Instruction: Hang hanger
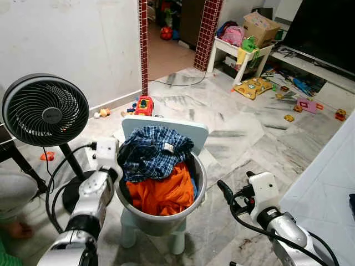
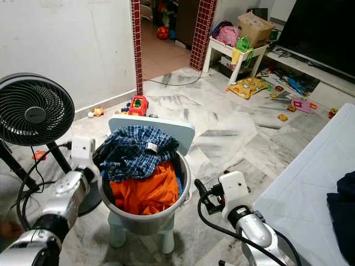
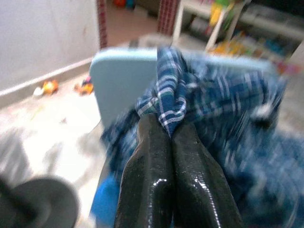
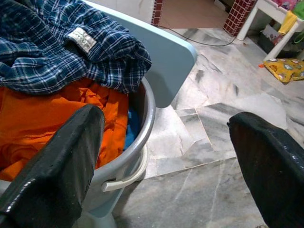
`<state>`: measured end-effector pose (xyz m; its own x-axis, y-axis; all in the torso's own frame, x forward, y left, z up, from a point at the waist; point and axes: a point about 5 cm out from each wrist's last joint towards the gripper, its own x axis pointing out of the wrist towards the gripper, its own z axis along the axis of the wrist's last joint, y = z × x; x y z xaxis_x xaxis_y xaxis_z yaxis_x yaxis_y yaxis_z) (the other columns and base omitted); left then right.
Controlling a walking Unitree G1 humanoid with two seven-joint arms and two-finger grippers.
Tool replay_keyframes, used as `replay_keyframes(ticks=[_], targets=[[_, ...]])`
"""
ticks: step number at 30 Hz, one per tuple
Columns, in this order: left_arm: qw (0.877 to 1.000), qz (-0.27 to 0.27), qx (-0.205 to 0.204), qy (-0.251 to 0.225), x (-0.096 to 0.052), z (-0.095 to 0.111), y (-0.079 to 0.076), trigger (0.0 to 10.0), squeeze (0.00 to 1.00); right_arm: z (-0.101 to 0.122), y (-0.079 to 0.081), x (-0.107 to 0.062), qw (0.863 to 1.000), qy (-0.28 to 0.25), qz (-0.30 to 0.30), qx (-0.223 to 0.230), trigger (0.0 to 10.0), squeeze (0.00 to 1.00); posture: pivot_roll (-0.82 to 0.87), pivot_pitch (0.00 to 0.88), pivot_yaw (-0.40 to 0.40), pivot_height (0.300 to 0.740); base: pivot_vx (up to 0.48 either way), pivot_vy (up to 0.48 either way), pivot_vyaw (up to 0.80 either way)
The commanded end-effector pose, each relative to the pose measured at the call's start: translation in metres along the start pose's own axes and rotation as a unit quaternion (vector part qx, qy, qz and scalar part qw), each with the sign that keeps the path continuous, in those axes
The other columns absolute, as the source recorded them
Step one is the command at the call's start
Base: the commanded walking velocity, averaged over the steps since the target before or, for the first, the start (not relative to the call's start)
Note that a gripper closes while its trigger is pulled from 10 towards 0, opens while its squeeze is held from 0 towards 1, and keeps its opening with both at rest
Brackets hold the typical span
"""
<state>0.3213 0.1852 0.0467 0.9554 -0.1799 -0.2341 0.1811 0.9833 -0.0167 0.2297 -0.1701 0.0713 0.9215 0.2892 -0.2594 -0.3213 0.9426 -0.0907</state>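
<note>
A crumpled blue plaid shirt (image 1: pixel 152 149) lies on top of an orange garment (image 1: pixel 163 194) in a grey metal basin (image 1: pixel 166 223). The basin stands on a small light blue chair (image 1: pixel 197 133). My left gripper (image 3: pixel 164 130) is at the basin's left rim, shut on a fold of the plaid shirt; in the left eye view its fingers are buried in the cloth. Right of the basin and apart from it, my right gripper (image 1: pixel 224 191) hangs open with nothing between its fingers (image 4: pixel 71 152).
A black standing fan (image 1: pixel 45 110) with a trailing cable is close to my left arm. A person's foot (image 1: pixel 19 229) rests at the far left. Toys litter the marble floor, with a white shelf (image 1: pixel 238 52) behind. A white flat surface (image 1: pixel 327 183) runs along the right.
</note>
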Motion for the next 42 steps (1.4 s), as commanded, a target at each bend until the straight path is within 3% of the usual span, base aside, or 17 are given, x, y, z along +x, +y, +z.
replay_keyframes(ticks=[1, 11, 12, 13, 14, 15, 18, 27, 32, 42], targets=[[0.999, 0.010, 0.028, 0.022, -0.001, -0.004, 0.000, 0.0, 0.00, 0.003, -0.003, -0.002, 1.000, -0.001, -0.001, -0.010, 10.0, 0.00, 0.10, 0.000, -0.097, 0.740, 0.000, 0.000, 0.00], [0.994, 0.050, 0.074, 0.070, -0.009, -0.016, 0.016, 0.0, 0.00, 0.002, -0.004, -0.004, 1.000, 0.002, -0.003, -0.010, 10.0, 0.00, 0.10, 0.000, -0.091, 0.740, 0.000, 0.000, 0.00], [0.992, 0.052, 0.073, 0.084, -0.010, -0.019, 0.018, 9.8, 0.00, 0.002, -0.004, -0.003, 1.000, 0.001, -0.003, -0.009, 10.0, 0.00, 0.10, 0.000, -0.091, 0.740, 0.000, 0.000, 0.00], [0.992, 0.053, 0.076, 0.089, -0.011, -0.020, 0.018, 10.0, 0.23, 0.002, -0.004, -0.003, 1.000, 0.001, -0.003, -0.009, 10.0, 0.00, 0.10, 0.000, -0.091, 0.740, 0.000, 0.000, 0.00], [0.990, 0.052, 0.087, 0.096, -0.012, -0.021, 0.019, 10.0, 1.00, 0.002, -0.003, -0.003, 1.000, 0.001, -0.002, -0.009, 10.0, 0.00, 0.10, 0.000, -0.091, 0.740, 0.000, 0.000, 0.00], [0.987, 0.041, 0.111, 0.111, -0.014, -0.025, 0.019, 10.0, 1.00, 0.002, -0.003, -0.003, 1.000, 0.001, -0.001, -0.009, 10.0, 0.00, 0.11, 0.000, -0.092, 0.740, 0.000, 0.000, 0.00], [0.986, 0.028, 0.113, 0.116, -0.016, -0.028, 0.017, 10.0, 1.00, 0.002, -0.003, -0.002, 1.000, 0.001, 0.000, -0.008, 10.0, 0.00, 0.12, 0.000, -0.094, 0.740, 0.000, 0.000, 0.00], [0.977, -0.034, 0.170, 0.123, -0.023, -0.033, 0.010, 10.0, 1.00, 0.003, -0.002, 0.002, 1.000, -0.002, 0.004, -0.007, 10.0, 0.00, 0.13, 0.000, -0.094, 0.740, 0.000, 0.000, 0.00], [0.973, -0.062, 0.210, 0.077, -0.025, -0.022, 0.005, 10.0, 1.00, 0.002, 0.001, 0.004, 1.000, -0.001, 0.009, -0.004, 10.0, 0.00, 0.14, 0.000, -0.089, 0.740, 0.000, 0.000, 0.00], [0.972, -0.064, 0.220, 0.053, -0.033, -0.020, -0.005, 10.0, 1.00, 0.001, 0.002, 0.005, 1.000, 0.000, 0.008, -0.001, 10.0, 0.00, 0.15, 0.000, -0.084, 0.740, 0.000, 0.000, 0.00]])
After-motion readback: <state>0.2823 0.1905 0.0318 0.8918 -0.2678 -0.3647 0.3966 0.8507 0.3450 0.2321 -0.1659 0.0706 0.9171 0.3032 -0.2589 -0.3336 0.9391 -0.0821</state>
